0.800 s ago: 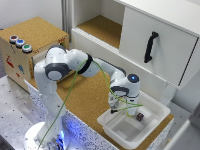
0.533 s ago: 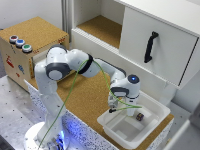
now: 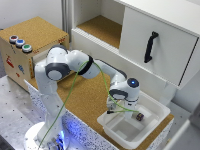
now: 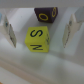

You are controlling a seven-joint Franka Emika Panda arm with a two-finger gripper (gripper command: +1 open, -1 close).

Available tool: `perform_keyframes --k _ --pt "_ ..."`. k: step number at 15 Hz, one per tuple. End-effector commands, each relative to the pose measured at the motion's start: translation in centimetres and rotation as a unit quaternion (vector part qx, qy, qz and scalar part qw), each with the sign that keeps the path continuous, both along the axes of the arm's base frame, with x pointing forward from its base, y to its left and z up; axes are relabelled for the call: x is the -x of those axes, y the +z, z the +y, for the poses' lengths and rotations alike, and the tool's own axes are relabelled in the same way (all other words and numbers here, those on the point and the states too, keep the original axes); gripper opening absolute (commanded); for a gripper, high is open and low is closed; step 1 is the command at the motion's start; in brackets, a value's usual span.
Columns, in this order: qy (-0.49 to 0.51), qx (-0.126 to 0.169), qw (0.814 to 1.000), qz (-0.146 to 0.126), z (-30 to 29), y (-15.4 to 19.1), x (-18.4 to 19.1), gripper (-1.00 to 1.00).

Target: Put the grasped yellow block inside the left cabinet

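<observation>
Yellow block [image 4: 38, 39] — between jaws, wrist view only

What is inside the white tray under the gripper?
In the wrist view, the white tray holds a yellow block between the open fingers and a dark purple block beyond it. In the exterior view, the gripper hides the yellow block.

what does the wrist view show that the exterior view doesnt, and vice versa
Only the wrist view shows the yellow block, lettered, lying between the open fingers, and the letter on the dark block beyond it.

Only the exterior view shows the left cabinet, the white door with its black handle, the cork box with three buttons, and the arm.

Both show the white bin and the dark block.
</observation>
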State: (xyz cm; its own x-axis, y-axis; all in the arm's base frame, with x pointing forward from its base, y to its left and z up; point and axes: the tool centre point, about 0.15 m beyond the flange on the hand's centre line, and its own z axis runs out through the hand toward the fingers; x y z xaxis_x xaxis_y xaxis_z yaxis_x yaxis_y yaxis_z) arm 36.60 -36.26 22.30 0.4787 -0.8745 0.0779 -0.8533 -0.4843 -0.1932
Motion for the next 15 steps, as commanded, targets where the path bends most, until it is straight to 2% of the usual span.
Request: perform_keyframes --k 1,5,8,11,15 --pt "-0.004 0.003 0.999 -0.035 0.4 -0.7 0.7 -1.0" --pt "-0.004 0.0 0.999 -0.036 0.5 -1.0 1.6 -1.0" --pt "0.01 0.011 0.999 -0.05 0.6 0.1 1.5 -1.0" --pt "0.085 0.039 0.991 -0.092 1.6 3.5 0.1 -1.0" --pt "0.19 0.052 0.969 -0.151 4.8 8.6 -0.6 -1.0"
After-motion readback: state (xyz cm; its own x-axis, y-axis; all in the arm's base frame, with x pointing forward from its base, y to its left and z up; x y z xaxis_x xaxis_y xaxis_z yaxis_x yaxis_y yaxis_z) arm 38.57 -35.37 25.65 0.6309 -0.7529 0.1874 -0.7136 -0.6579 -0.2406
